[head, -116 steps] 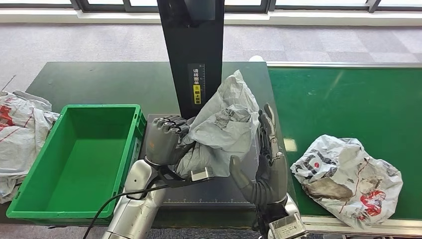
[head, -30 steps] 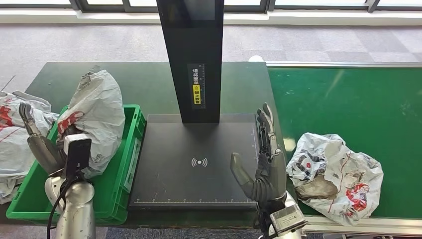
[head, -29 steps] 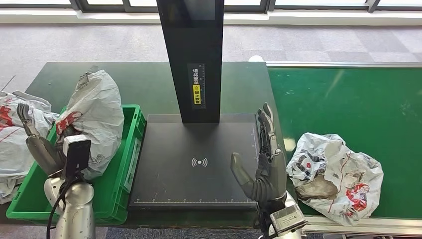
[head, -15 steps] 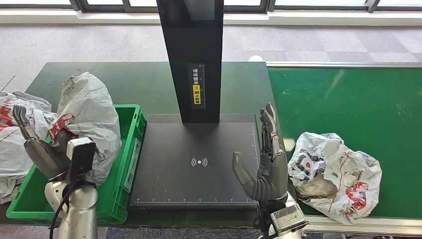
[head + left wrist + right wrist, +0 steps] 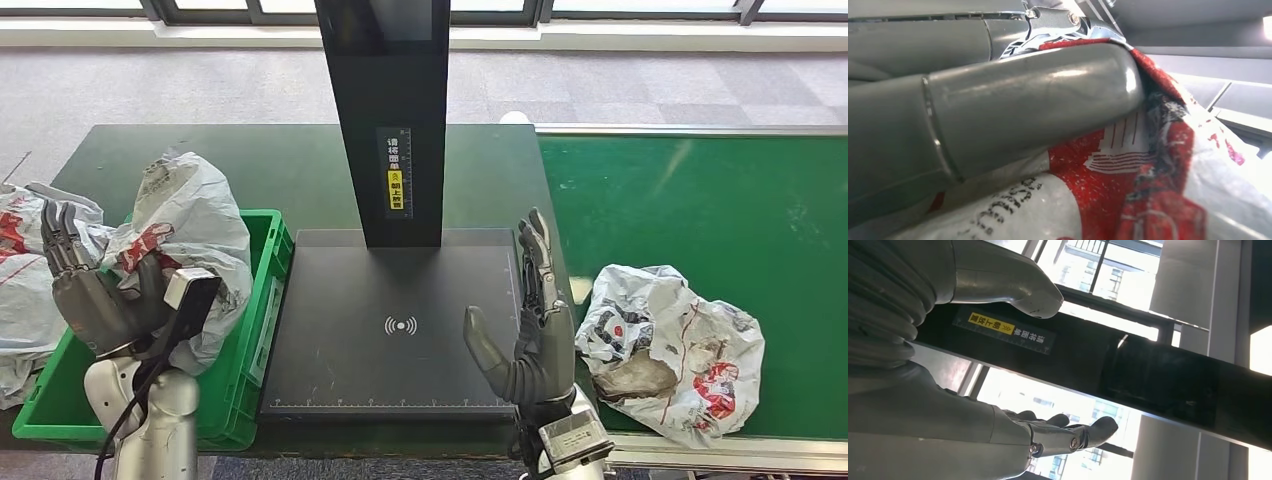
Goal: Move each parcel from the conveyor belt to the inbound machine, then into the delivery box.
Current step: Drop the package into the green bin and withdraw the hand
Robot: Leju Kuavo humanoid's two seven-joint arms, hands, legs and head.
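Parcels sit at both ends of my head view: a grey-white parcel (image 5: 185, 250) with red print leans in the green delivery box (image 5: 262, 320) at the left, its top rising above the box's far rim, and my left hand (image 5: 95, 300) is pressed to its left side, thumb against the plastic and fingers (image 5: 55, 232) pointing up, so I cannot tell whether I grip it or only touch it. My right hand (image 5: 535, 335) stands open and empty at the right edge of the inbound machine (image 5: 400, 325), fingers straight up, thumb spread toward the scan mark. Just right of it a crumpled second parcel (image 5: 675, 350) lies on the green conveyor belt (image 5: 700, 200). More bags (image 5: 25, 270) lie piled on the dark worktop (image 5: 250, 165) left of the box. My left wrist view has the thick thumb (image 5: 1023, 105) lying along the parcel's red-and-white film (image 5: 1128, 185), touching it. My right wrist view shows thumb and fingertips (image 5: 1093, 432) apart, holding nothing, with the machine's black post (image 5: 1128, 367) and its yellow label beyond.
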